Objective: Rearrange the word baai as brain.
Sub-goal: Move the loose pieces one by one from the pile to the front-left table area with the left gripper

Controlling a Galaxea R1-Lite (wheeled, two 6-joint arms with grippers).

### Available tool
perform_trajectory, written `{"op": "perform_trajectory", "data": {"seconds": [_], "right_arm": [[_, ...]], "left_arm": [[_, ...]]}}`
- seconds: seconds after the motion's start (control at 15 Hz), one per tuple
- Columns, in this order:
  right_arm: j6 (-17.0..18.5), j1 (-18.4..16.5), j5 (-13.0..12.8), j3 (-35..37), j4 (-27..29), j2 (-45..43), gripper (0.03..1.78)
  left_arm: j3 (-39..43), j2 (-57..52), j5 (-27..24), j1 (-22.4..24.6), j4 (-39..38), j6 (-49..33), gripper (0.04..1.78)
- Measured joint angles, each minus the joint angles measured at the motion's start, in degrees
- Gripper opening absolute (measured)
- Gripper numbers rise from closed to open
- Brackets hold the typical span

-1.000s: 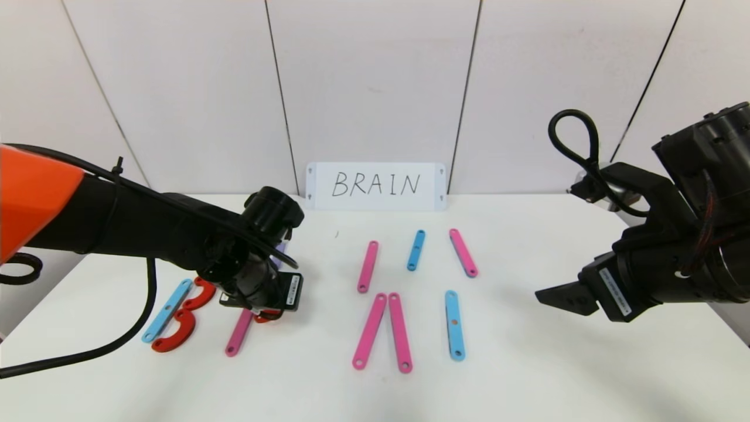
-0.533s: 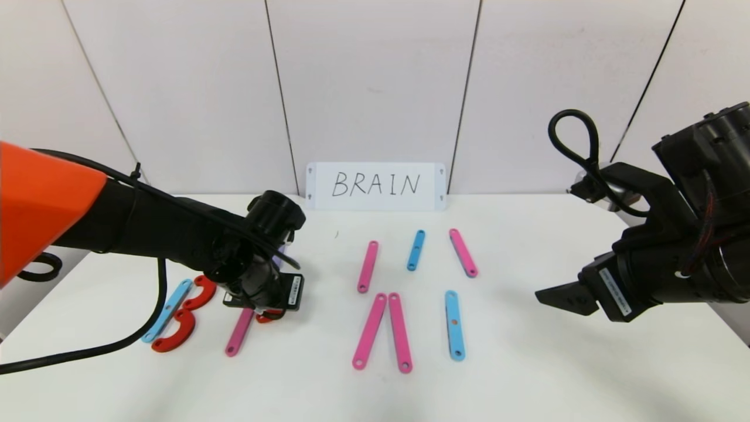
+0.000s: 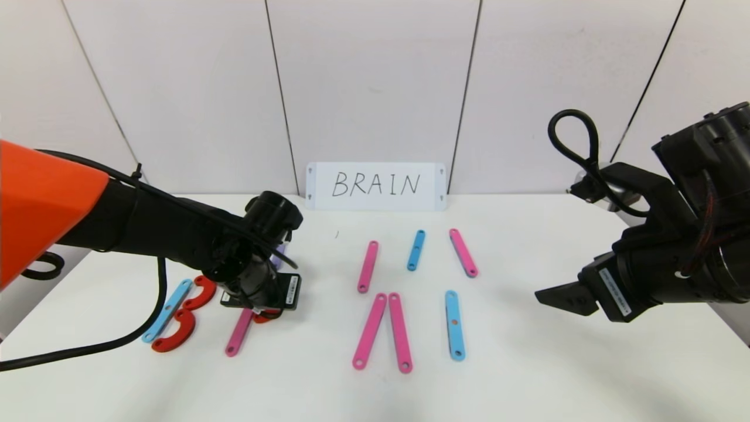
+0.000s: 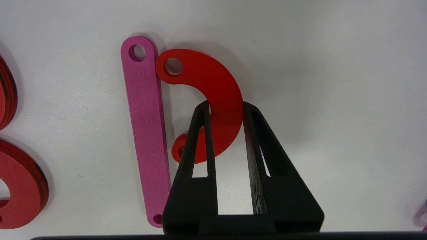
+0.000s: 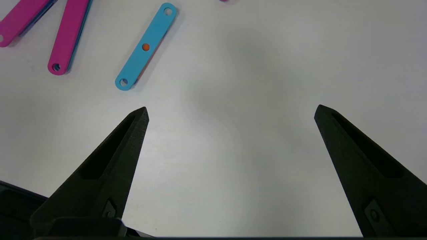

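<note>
The letters lie flat on the white table [image 3: 527, 363]. At the left, a blue strip [image 3: 167, 309] and two red curves [image 3: 176, 335] form a B. Beside it lie a pink strip [image 3: 239, 332] and a red C-shaped curve [image 3: 266, 318]. My left gripper [image 3: 258, 305] is down over that curve. In the left wrist view its fingertips [image 4: 208, 108] press both edges of the red curve [image 4: 213, 76], next to the pink strip [image 4: 146, 133]. My right gripper [image 3: 554, 296] hovers at the right, open and empty [image 5: 230, 111].
The white card reading BRAIN [image 3: 375, 186] stands at the back. Two pink strips [image 3: 370, 330] leaning together, a blue strip [image 3: 454, 324], and further back pink [image 3: 367, 266], blue [image 3: 415, 250] and pink [image 3: 463, 252] strips lie mid-table.
The left arm has shifted slightly while its gripper stays over the red curve. The right arm has not moved.
</note>
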Motion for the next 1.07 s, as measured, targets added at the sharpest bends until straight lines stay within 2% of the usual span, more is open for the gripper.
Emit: {"op": "perform_trajectory", "data": {"seconds": [1.07], "right_arm": [[0.0, 0.3, 0.0, 0.3, -0.1, -0.1, 1.74]], "left_arm": [[0.4, 0.0, 0.3, -0.1, 0.0, 0.8, 0.30]]}}
